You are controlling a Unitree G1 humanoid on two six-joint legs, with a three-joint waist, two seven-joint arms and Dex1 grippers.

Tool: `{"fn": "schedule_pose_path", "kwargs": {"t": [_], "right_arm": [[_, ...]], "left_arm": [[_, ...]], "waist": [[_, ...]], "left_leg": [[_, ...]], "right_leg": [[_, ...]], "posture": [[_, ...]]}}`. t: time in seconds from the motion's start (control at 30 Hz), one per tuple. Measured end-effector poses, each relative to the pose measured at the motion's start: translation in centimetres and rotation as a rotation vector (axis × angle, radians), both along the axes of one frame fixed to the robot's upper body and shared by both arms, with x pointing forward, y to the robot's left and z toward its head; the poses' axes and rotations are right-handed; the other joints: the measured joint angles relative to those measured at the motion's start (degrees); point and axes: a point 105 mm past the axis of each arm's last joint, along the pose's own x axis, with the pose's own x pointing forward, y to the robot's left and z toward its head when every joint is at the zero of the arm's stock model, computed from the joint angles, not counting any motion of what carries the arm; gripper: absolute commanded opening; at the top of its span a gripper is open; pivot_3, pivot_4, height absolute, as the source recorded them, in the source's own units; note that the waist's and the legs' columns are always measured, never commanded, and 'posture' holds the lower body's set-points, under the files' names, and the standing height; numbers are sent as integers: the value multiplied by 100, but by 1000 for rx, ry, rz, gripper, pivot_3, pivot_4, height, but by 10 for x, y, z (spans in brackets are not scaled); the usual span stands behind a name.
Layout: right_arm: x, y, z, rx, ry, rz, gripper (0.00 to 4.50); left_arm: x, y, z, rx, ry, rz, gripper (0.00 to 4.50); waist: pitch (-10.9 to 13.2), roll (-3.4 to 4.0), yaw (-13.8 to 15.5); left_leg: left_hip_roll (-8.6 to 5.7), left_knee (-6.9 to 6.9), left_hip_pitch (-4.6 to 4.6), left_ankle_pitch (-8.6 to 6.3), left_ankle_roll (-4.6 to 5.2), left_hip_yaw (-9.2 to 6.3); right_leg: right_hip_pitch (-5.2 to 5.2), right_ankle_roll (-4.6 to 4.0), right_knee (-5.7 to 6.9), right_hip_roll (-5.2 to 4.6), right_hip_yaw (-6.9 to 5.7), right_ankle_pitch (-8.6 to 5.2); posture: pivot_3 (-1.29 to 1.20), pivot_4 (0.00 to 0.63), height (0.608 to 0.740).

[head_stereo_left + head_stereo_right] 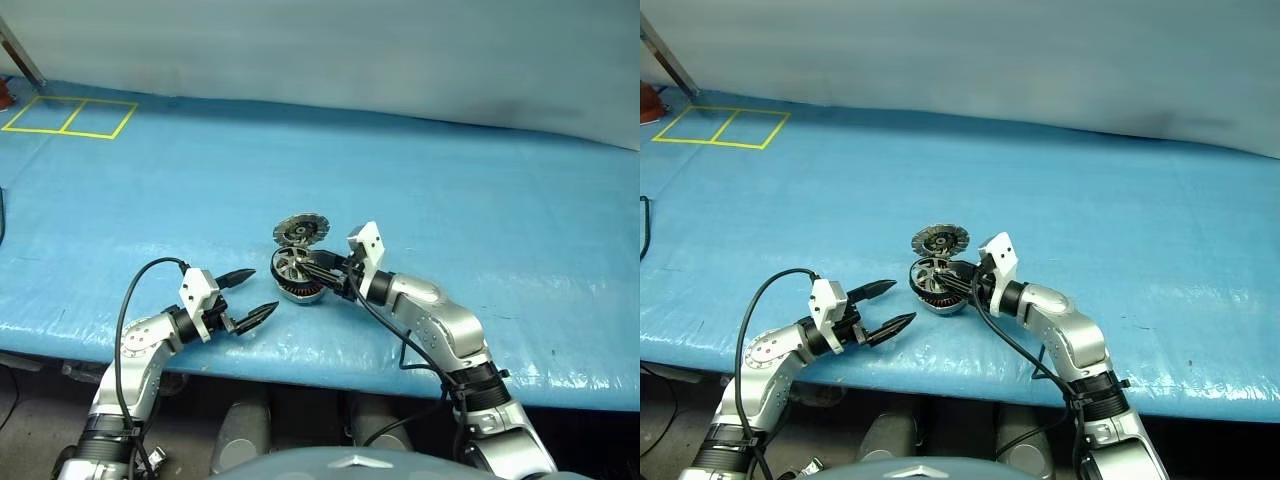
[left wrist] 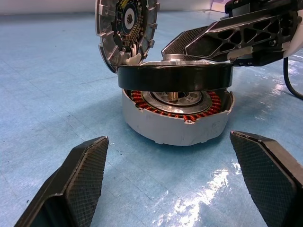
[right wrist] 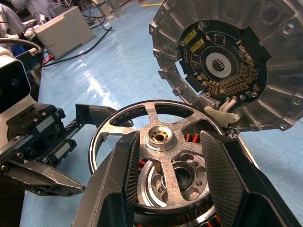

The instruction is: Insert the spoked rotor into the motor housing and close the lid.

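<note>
The shiny silver spoked rotor (image 3: 161, 156), a wheel with a brass-coloured centre hub and a dark outer band, hangs just above the open mouth of the round grey metal motor housing (image 2: 177, 127). In the left wrist view a gap shows between the rotor and the housing's ring of copper-coloured windings (image 2: 177, 106), so the rotor is not seated. The right claw (image 3: 173, 170) is part open over the rotor, one black ribbed finger to each side of the hub, pressing on the spokes. The round grey metal lid (image 3: 222, 66) stands open and nearly upright at the far side of the housing, joined to it at the lower edge, with its dark inner face, circuit parts and white connector turned toward the rotor. The housing sits on the desk, which is covered in a blue sheet (image 1: 450, 200), near the front edge. The left claw (image 1: 247, 296) hovers to the housing's left, near but apart from it, its two pointed black fingers spread wide and empty, aimed at the housing. At the far left corner of the desk yellow tape (image 1: 70, 116) marks two squares.
</note>
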Motion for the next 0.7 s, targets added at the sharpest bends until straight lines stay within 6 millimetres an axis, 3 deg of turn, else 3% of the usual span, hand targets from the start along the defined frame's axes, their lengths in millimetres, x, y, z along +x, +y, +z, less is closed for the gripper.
{"fn": "schedule_pose_path", "kwargs": {"t": [0.23,0.43,0.7], "right_arm": [[-1,4,-1,-6,-2,14,2161],[-3,8,1,0,-7,38,386],[-3,8,2,-4,-12,42,386]], "left_arm": [[0,0,1,0,-10,-2,4500],[0,0,3,0,-23,-3,4500],[0,0,3,0,-25,-3,4500]], "waist": [[0,0,-3],[0,0,-2],[0,0,-2]], "left_leg": [[0,0,0,0,0,0],[0,1,1,0,0,0],[0,1,1,0,0,0]], "right_leg": [[0,0,0,1,0,0],[1,0,0,1,0,0],[1,0,0,1,0,0]], "posture": [[0,150,740],[0,150,740],[0,150,740]]}}
